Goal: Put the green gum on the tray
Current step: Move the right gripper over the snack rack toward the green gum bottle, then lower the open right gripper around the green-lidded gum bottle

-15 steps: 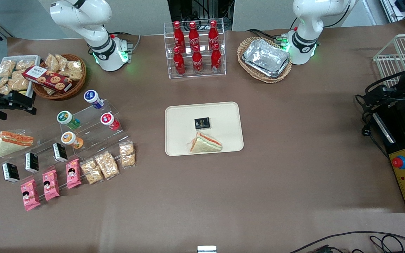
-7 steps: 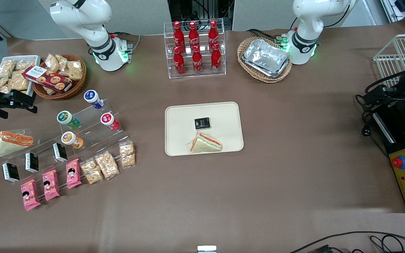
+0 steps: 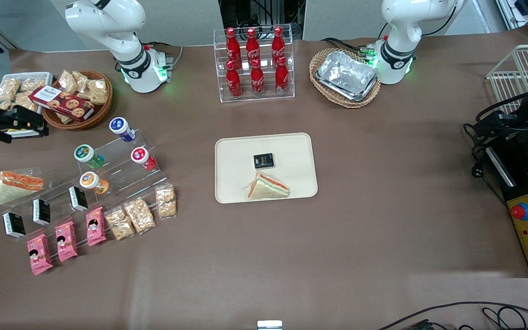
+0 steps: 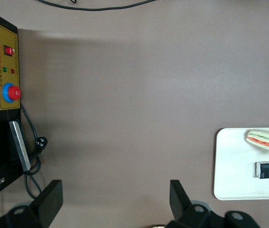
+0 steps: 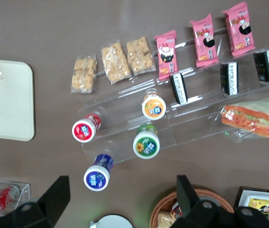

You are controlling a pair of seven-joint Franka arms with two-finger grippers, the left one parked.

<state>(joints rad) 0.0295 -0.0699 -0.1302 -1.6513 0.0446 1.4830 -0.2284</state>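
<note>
Green gum (image 3: 88,155) sits untouched on the clear stepped rack (image 3: 122,167) near the working arm's end of the bench (image 3: 383,220), between the blue gum (image 3: 121,128) and the orange gum (image 3: 93,182), red gum (image 3: 143,157) beside it. Front view: tool (image 3: 14,126) hangs at that same bench edge, above the small snack tray (image 3: 9,91); over the last second it has drifted farther from the camera, no closer to the rack, so I'd read this as repositioning, approach not started. Tray (image 3: 291,146) is mid-bench, well apart from the rack, already carrying a sandwich (image 3: 267,187) and a black packet (image 3: 263,161), with bare surface left. Right wrist view: green gum (image 5: 146,143) shows lid-up between the two tool fingers (image 5: 53,199), which stand wide apart with nothing in them. Left wrist view: the tray (image 4: 229,161) corner with sandwich and packet; gum not visible. Grasp and transfer both still to do.
</note>
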